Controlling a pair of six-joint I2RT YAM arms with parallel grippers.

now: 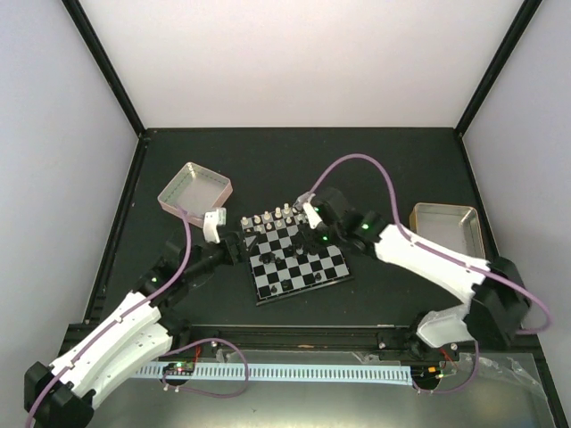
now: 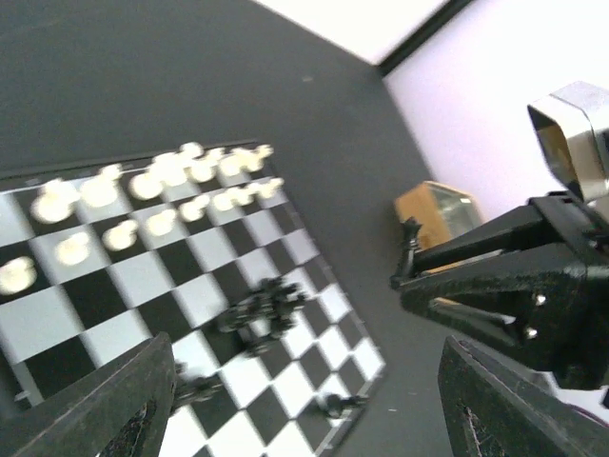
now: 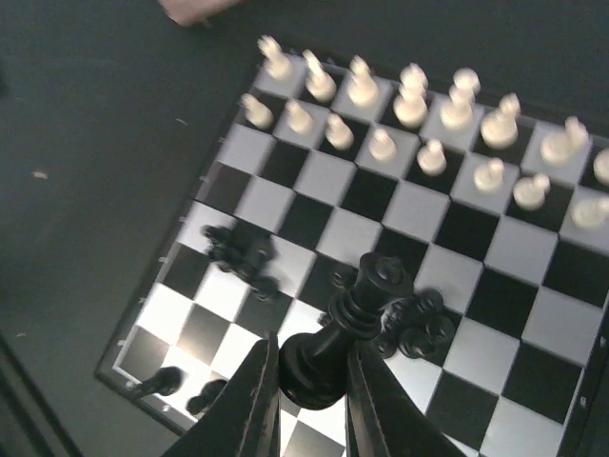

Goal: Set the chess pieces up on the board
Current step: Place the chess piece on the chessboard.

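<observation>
Black piece (image 3: 350,314) with a crowned top, so queen or king, is pinched near its base between the right hand's (image 3: 309,371) fingers. It sits roughly upright over the near-middle squares of the board (image 3: 324,176); can't tell if it's touching down. Gripping low and upright looks deliberate, so it can go straight onto a square without tipping.

Left hand (image 2: 304,357) is spread wide and empty, low by the board's left edge. Likely parked clear of the right arm's work.

White pieces (image 3: 409,105) stand in two rows along the far side and look set. The other black pieces (image 3: 238,252) lie toppled in loose clusters mid-board and near the close corner, none in rank, so I'd say the black half is barely begun. Board sits on the dark surface (image 1: 384,169) between the two arms.
</observation>
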